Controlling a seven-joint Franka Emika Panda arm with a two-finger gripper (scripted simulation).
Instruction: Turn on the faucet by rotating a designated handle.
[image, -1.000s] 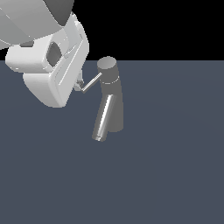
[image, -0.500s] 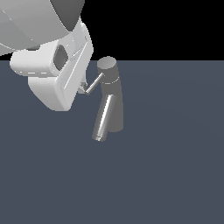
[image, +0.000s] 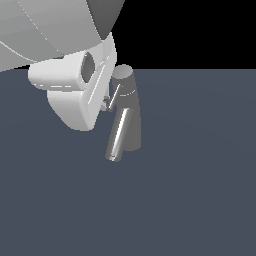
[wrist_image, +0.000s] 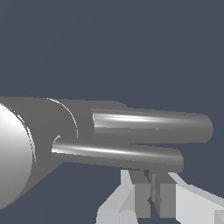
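The white hand (image: 106, 102) of the robot arm filled the exterior view's left, pressed close beside the faucet (image: 128, 112), which stood upright on the dark counter (image: 190, 190) near the middle of the scene. The thin handle (image: 115, 95) jutted from the faucet's cap toward the hand, its tip at the fingers. In the wrist view, the fingers (wrist_image: 141, 199) sat narrowly apart just beside the handle's end, with nothing visibly held. The shiny spout (image: 117, 136) slanted down toward the counter.
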